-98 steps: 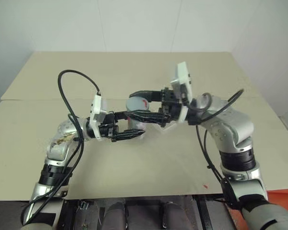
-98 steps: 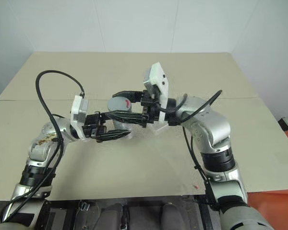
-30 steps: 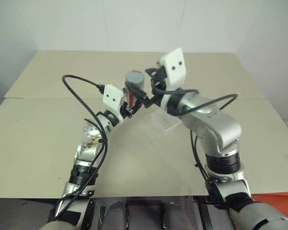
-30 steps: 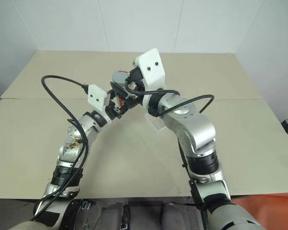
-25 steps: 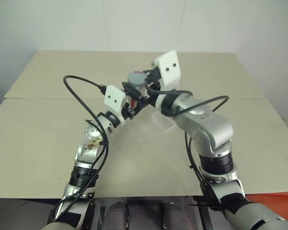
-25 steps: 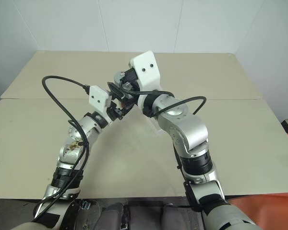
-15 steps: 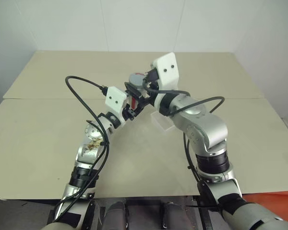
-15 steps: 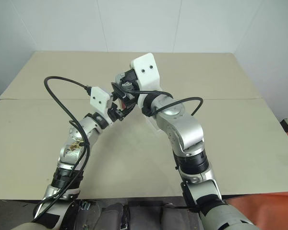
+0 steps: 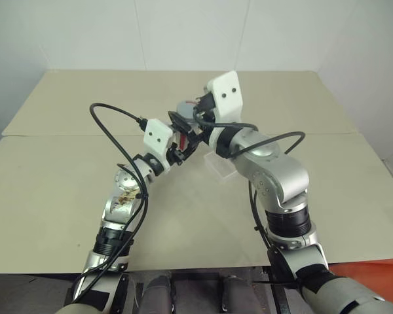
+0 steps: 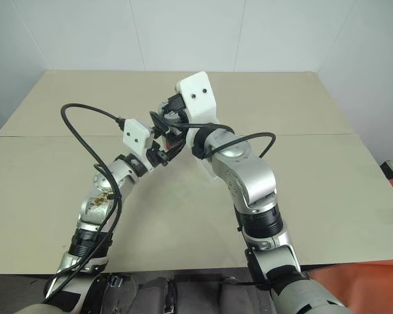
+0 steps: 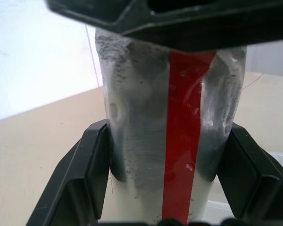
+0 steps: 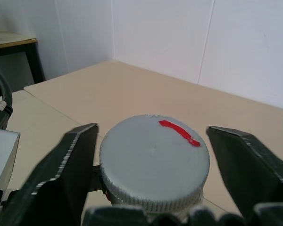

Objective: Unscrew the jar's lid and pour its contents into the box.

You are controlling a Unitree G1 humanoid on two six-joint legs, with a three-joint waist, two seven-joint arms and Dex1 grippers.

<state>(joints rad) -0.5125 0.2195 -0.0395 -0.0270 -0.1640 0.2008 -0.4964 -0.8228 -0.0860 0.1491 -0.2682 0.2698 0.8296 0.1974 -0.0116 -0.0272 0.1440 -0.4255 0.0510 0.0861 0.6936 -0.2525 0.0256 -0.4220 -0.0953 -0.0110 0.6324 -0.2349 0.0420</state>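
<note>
- Left eye view: the left pincer [image 9: 181, 145] holds the jar [image 9: 181, 134] raised above the counter [image 9: 65, 190], between the two arms. The right pincer [image 9: 191, 112] sits at the jar's top, where the grey lid [image 9: 186, 107] shows. The box [image 9: 224, 166], clear and faint, lies on the counter just beside the right forearm and looks empty, so nothing seems poured yet.
- Right eye view: the same meeting of arms; jar and lid are mostly hidden behind the right wrist's white camera housing [image 10: 198, 97].
- Left wrist view: the left pincer is clamped on the jar's body, one finger on each side, the red stripe [image 11: 184, 136] facing the camera. The glass is clouded grey inside, so the contents appear still in it. A corner of the box shows beyond the jar.
- Right wrist view: the lid is on the jar, its red mark [image 12: 179, 132] uppermost. The right pincer's fingers [image 12: 61, 162] stand either side of the lid with a gap showing on each side, so it is narrowing but not yet gripping.
- Judgement: the jar is lifted and steadied; unscrewing, lid removal and pouring all remain.
</note>
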